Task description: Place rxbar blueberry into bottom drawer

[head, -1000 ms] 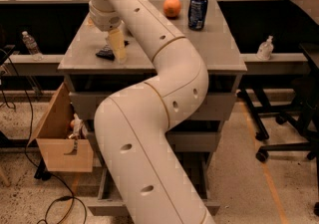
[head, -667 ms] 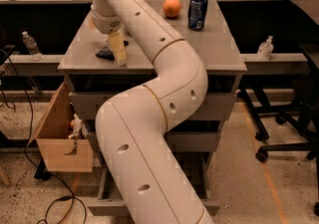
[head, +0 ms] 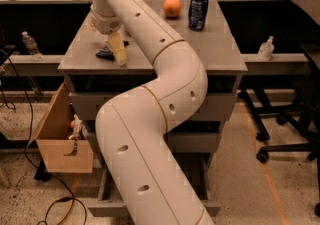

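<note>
The rxbar blueberry [head: 105,54], a small dark flat bar, lies on the grey cabinet top [head: 210,44] near its front left corner. My gripper [head: 118,49] hangs from the long white arm directly over the bar's right end, at or just above the cabinet top. The bottom drawer [head: 104,191] stands pulled out at floor level. The arm hides most of it, and only parts of its side walls and front rim show.
An orange [head: 172,7] and a blue soda can [head: 198,12] stand at the back of the cabinet top. A tan cardboard box [head: 60,141] with small items hangs at the left. Bottles [head: 30,44] [head: 265,49] stand on side ledges. Chair bases [head: 280,134] are at the right.
My gripper has come down slightly towards the bar. The bar, orange and can have not moved.
</note>
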Motion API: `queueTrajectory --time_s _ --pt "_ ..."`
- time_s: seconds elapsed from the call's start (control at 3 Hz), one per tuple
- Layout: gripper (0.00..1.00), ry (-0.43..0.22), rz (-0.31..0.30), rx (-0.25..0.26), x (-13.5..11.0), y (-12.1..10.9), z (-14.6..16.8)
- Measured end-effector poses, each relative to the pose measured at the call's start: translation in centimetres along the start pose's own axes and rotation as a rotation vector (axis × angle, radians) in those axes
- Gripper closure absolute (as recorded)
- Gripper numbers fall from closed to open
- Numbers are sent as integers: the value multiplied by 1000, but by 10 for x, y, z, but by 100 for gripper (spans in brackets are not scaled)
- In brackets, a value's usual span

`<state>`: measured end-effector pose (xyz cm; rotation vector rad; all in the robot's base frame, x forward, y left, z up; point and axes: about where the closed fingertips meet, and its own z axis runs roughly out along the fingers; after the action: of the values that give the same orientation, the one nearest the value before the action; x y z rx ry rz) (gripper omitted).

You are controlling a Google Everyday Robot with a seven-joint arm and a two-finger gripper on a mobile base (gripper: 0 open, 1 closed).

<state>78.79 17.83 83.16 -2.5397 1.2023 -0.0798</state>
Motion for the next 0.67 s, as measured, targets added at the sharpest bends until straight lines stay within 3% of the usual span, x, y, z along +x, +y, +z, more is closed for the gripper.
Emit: queueTrajectory --time_s 0.67 --pt "61 -22 -4 -19 -4 3 0"
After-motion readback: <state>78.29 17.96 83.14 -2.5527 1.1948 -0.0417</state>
